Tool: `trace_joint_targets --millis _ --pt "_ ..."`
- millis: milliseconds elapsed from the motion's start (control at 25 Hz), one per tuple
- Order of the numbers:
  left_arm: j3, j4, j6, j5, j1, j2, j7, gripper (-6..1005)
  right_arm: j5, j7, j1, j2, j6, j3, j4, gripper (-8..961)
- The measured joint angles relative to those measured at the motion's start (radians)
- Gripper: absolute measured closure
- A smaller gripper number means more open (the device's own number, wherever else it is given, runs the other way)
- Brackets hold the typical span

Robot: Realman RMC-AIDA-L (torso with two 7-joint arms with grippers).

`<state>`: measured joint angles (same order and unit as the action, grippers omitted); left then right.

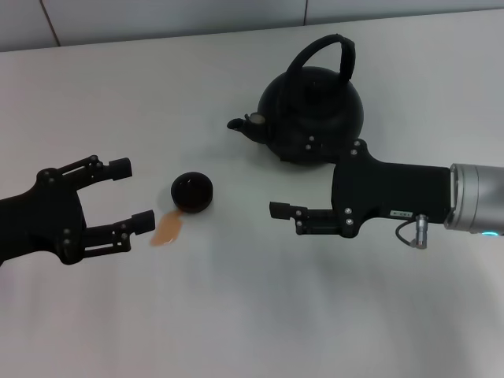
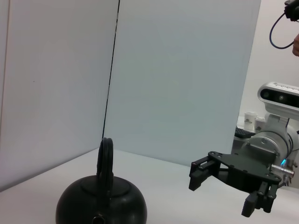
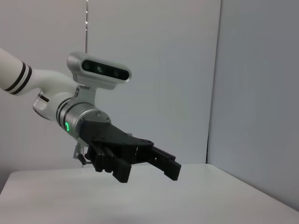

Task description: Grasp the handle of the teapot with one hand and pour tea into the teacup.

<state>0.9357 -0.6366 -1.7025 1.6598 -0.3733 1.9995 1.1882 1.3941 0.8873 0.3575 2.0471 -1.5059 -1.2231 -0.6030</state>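
The teapot sits upright at the far side of the white table in the head view, spout toward the robot's left, its handle arching free over the lid. The teacup stands nearer, well apart from the pot, with a small amber puddle of tea on the table just beside it. The left gripper hovers near that puddle with its fingers spread wide and empty. The right gripper hangs in front of the teapot, empty; seen broad side on here, its fingers are spread open. I'd say the risk is more spilling: the cup is small, and a tilted pot could overshoot it or knock it.

From the left wrist view, the teapot fills the lower corner, its base cut off and the spout barely visible. The right gripper shows beyond it with fingers spread apart and nothing between them. The cup is out of frame.

In the right wrist view only the left gripper appears, apparently open. Neither pot nor cup shows, so how much tea is in the cup I cannot tell.
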Motion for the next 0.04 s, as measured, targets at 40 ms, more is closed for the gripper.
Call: trace_joint_targets --millis 40 --pt "0.0 0.0 0.0 0.0 0.0 0.0 -0.002 136 0.0 0.0 -0.001 0.001 0.0 0.0 0.0 203"
